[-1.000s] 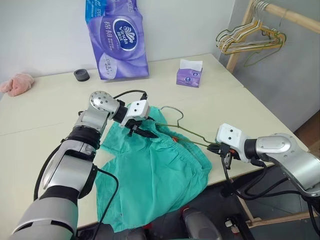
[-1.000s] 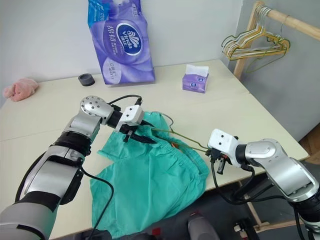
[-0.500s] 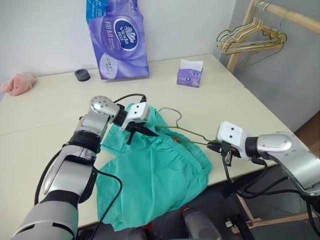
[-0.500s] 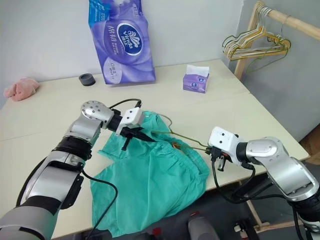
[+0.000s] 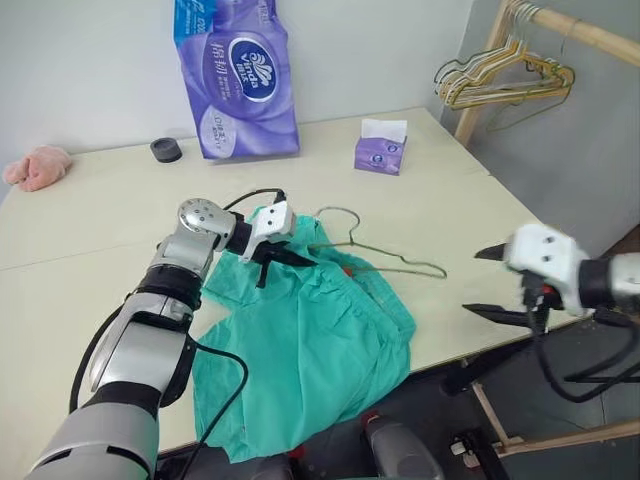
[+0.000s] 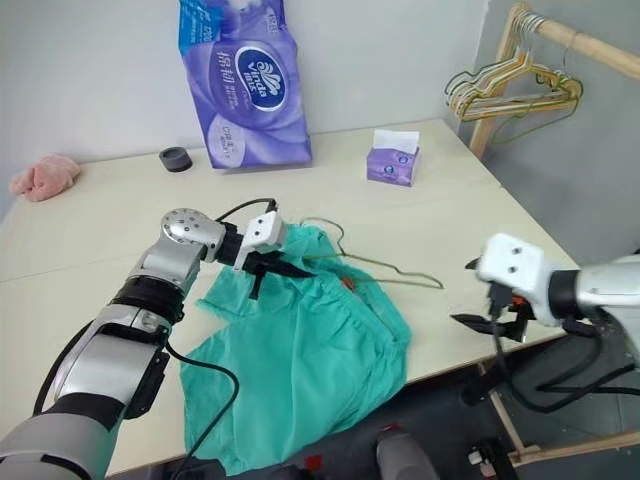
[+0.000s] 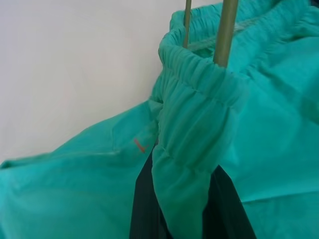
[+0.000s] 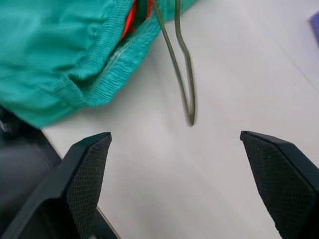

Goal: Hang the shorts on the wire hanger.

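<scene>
Left gripper (image 5: pixel 283 258) pinches the limp, light shorts (image 5: pixel 310 350) at the waistband; stiff thin hanger (image 5: pixel 385 262) lies ahead of the released right gripper (image 5: pixel 490 282).

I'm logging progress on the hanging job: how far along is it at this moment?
Partly done: one end of the wire hanger sits inside the shorts waistband; its other end lies bare on the table. In hand: left gripper pinches the waistband; right gripper is open, empty. Left: threading the bare end.
</scene>
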Available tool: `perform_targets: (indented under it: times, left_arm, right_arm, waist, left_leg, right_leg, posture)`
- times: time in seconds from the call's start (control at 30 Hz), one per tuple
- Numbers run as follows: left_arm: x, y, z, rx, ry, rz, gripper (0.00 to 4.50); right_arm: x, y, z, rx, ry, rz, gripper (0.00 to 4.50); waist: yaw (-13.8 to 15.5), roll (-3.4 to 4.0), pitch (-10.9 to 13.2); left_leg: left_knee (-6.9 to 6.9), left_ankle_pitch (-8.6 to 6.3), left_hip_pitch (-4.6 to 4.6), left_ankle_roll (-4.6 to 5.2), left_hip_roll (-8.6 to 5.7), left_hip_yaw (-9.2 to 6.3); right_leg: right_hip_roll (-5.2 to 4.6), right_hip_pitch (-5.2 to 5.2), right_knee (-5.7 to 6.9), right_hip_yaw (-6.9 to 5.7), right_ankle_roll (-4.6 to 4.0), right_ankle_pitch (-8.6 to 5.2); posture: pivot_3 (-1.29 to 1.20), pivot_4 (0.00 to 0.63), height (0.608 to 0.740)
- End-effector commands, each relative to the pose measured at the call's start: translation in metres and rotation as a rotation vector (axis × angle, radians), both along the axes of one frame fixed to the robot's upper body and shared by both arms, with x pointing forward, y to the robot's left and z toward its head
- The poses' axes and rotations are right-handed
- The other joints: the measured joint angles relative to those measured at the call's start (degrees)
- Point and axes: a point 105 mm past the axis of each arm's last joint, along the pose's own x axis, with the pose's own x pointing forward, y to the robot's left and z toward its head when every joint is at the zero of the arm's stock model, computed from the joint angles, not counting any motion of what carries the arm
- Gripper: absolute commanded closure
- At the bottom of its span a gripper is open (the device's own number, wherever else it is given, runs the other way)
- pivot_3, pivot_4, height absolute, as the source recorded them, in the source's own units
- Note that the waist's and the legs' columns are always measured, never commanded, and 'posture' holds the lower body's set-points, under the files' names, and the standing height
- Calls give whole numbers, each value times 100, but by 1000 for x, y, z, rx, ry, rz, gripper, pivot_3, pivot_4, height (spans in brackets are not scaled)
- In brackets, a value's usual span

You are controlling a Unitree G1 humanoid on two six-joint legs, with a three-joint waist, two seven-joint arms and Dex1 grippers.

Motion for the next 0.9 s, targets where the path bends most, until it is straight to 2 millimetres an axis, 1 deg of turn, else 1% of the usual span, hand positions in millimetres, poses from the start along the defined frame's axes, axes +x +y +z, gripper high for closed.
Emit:
perform_targets:
  times: [0.03, 0.1, 0.17, 0.23, 0.3, 0.37, 0.53, 0.73, 0.9]
  left_arm:
    - [14, 11, 33, -76, -72, 92, 4500]
    - [16, 17, 36, -85, -66, 115, 4500]
    - [16, 21, 38, -86, -60, 123, 4500]
    - [15, 22, 39, -87, -58, 123, 4500]
    - [14, 22, 39, -91, -51, 120, 4500]
    - [14, 22, 40, -92, -49, 120, 4500]
    - [14, 22, 40, -88, -50, 120, 4500]
    - [15, 22, 41, -86, -55, 120, 4500]
    - [14, 23, 39, -85, -55, 122, 4500]
  right_arm:
    - [-8, 16, -11, 209, 20, -76, 58]
    - [-12, 29, -36, 306, 79, -144, 58]
    - [-9, 46, -58, 390, 107, -236, 58]
    - [-7, 64, -69, 473, 135, -271, 58]
    - [-7, 80, -71, 534, 166, -264, 58]
    - [-2, 91, -72, 580, 183, -267, 58]
    - [9, 102, -79, 614, 244, -275, 58]
    - [9, 110, -87, 627, 333, -260, 58]
    - [11, 121, -86, 647, 361, -235, 58]
  waist:
    - [0, -15, -6]
    - [1, -11, -4]
    - [-11, -10, -3]
    - [-21, -7, -1]
    - [-11, -6, -1]
    - [-5, -7, -1]
    - [13, -8, -2]
    - [10, -8, -2]
    - [2, -8, -2]
  left_leg:
    - [-1, 0, 0, 0, 0, -1]
    - [0, 0, -1, 0, 7, -5]
    - [-4, 0, 2, 0, 7, -8]
    - [-2, 0, 3, 0, 6, -7]
    - [0, 0, 1, -1, 7, -5]
    - [5, 1, -3, -1, 6, -3]
    - [7, 1, -3, -1, 2, -7]
    - [6, 1, -3, -1, 2, -8]
    - [6, 1, -4, -1, 2, -8]
  right_leg:
    - [0, 1, 0, -2, 0, 0]
    - [9, 2, 2, -10, -1, 0]
    - [8, 0, 6, -4, -1, 0]
    - [7, -5, 13, 6, -1, 0]
    - [-3, -16, 28, 11, 1, -1]
    - [-6, -21, 35, 12, 3, -3]
    - [-8, -22, 41, 7, 4, -4]
    - [-8, -27, 48, 7, 2, -5]
    - [-5, -29, 51, 7, 0, -6]
  posture:
    - [-290, 101, 740]
    - [-289, 100, 740]
    - [-278, 100, 740]
    - [-278, 100, 740]
    - [-269, 99, 740]
    - [-268, 97, 740]
    - [-264, 94, 740]
    - [-260, 93, 740]
    - [-266, 94, 740]
